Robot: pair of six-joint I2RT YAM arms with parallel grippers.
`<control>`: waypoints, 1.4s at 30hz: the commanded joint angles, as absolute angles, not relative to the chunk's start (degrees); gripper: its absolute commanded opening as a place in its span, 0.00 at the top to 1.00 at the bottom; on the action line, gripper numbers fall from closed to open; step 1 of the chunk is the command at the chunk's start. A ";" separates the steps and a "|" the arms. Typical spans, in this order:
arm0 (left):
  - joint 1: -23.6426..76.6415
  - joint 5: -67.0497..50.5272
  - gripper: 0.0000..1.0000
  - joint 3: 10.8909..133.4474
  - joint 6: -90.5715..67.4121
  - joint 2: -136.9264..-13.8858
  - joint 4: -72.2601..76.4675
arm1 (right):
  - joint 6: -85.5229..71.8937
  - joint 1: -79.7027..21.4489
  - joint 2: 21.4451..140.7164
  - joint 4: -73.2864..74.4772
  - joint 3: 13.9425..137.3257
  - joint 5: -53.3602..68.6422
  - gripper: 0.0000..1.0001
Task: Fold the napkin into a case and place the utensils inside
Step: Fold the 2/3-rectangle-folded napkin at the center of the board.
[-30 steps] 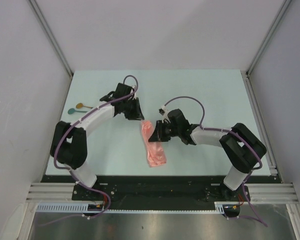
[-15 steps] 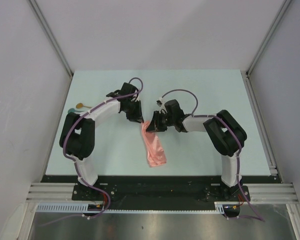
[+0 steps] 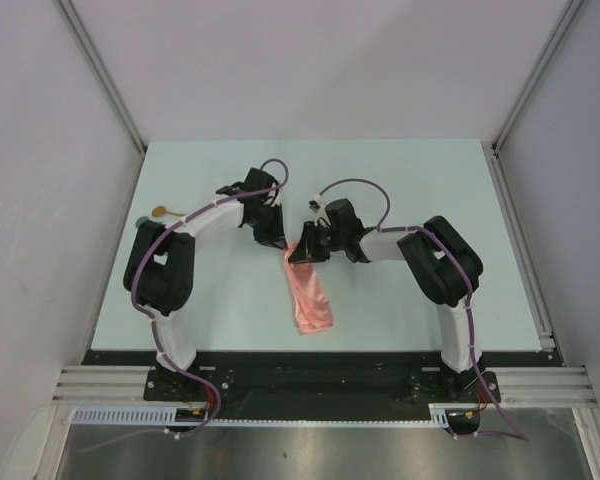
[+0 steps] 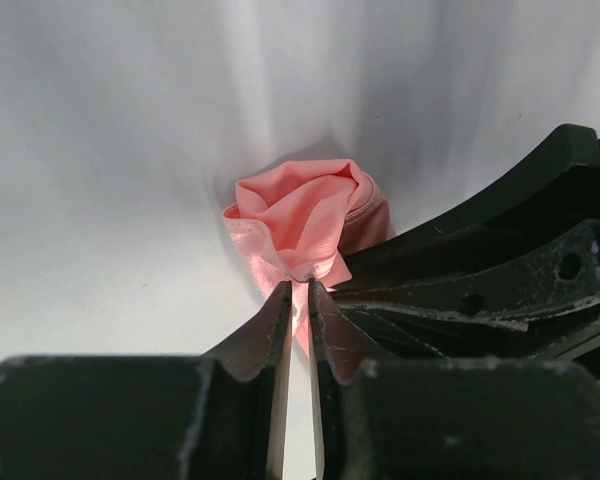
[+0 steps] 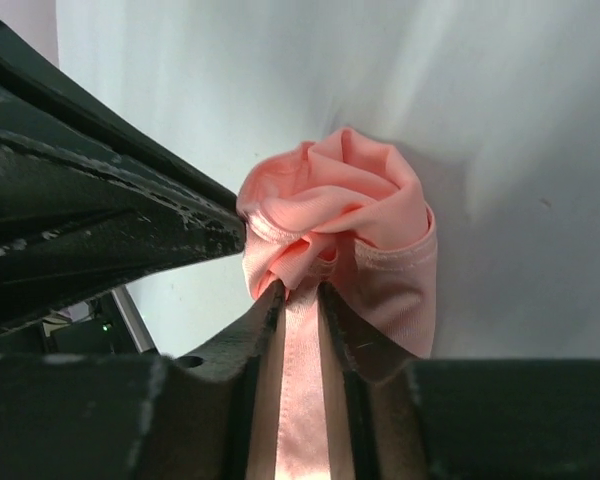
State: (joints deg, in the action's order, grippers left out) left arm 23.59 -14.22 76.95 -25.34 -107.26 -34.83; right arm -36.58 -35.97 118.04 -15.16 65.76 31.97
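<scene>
The salmon-pink napkin (image 3: pixel 310 300) lies as a narrow folded strip running from mid-table toward the near edge. Its far end is bunched into a crumpled knot (image 4: pixel 305 215) (image 5: pixel 340 200). My left gripper (image 3: pixel 278 243) (image 4: pixel 300 288) pinches that far end from the left, jaws shut on a fold of cloth. My right gripper (image 3: pixel 300 252) (image 5: pixel 300 288) grips the same end from the right, and a band of cloth runs back between its fingers. The two grippers sit almost touching. The utensils lie at far left: a golden-brown spoon bowl (image 3: pixel 159 211) and a teal-green one (image 3: pixel 143 220), their handles partly hidden by my left arm.
The pale green table (image 3: pixel 420 180) has metal rails along its left and right edges and white walls behind them. Both arms reach inward, elbows out to the sides. A black base strip (image 3: pixel 310 365) runs along the near edge.
Both grippers have drawn together at the napkin's far end. The right arm swung left and farther back. The left gripper closed tighter on the cloth, and the end bunched up.
</scene>
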 commanded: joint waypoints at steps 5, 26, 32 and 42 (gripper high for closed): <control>23.29 -15.38 0.91 77.34 -24.26 -107.75 -33.05 | -36.21 -35.24 118.22 -16.96 67.59 31.99 0.96; 23.29 -15.80 0.76 70.93 -27.42 -100.36 -29.45 | -38.23 -35.16 111.80 -19.42 62.14 30.50 1.00; 23.29 -16.88 0.76 72.86 -28.13 -104.06 -28.30 | -38.76 -35.16 111.53 -20.65 61.79 30.50 1.00; 23.29 -15.73 0.93 74.71 -27.77 -105.56 -28.39 | -40.43 -35.24 113.99 -23.47 62.75 32.25 1.00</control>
State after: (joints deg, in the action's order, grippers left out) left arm 23.59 -15.38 72.69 -27.09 -105.82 -30.06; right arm -39.57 -35.40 114.19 -19.84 61.93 30.92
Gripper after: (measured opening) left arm 0.134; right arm 0.010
